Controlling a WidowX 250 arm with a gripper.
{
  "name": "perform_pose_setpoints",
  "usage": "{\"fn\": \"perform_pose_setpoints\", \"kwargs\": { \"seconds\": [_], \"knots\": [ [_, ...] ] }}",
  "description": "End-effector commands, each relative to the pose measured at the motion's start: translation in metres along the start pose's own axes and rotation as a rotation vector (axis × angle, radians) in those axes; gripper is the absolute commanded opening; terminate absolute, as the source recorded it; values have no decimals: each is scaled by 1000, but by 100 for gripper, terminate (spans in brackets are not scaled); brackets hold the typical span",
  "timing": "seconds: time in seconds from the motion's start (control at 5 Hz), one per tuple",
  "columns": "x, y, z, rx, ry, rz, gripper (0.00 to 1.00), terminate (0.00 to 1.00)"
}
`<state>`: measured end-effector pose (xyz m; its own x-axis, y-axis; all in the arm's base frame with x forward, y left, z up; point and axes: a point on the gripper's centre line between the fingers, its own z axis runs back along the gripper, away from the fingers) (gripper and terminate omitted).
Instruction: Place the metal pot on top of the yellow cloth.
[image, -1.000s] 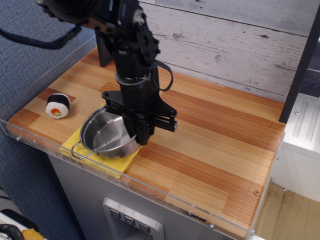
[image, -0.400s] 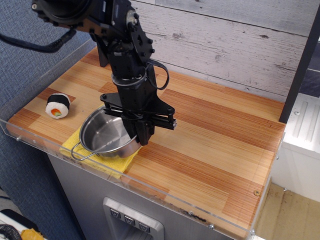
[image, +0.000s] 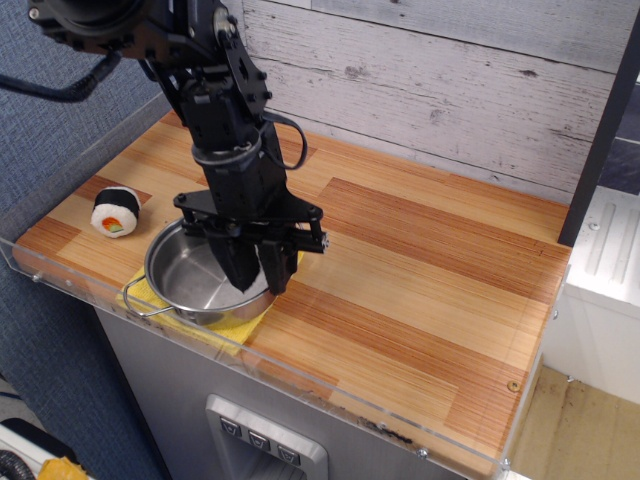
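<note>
The metal pot (image: 190, 272) is a shiny shallow round pot near the table's front left corner. It rests on the yellow cloth (image: 218, 328), which shows only as strips under its front and right side. One wire loop handle (image: 140, 300) points to the front left. My gripper (image: 260, 278) points down at the pot's right rim. One finger is inside the pot and the other is outside, closed on the rim.
A black-and-white sushi roll toy (image: 115, 211) lies left of the pot. A clear plastic guard (image: 300, 375) runs along the table's front and left edges. A grey plank wall (image: 450, 70) stands behind. Bare wooden tabletop (image: 430, 290) lies to the right.
My gripper and the pot have moved left and slightly forward together. The pot now covers more of the yellow cloth, and less yellow shows at its left.
</note>
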<state>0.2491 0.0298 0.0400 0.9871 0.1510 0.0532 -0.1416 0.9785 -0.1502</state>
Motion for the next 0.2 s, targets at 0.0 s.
{"fn": "perform_pose_setpoints", "kwargs": {
  "seconds": [0.0],
  "knots": [
    [4, -5, 40, -76, -60, 18, 100, 100]
  ]
}}
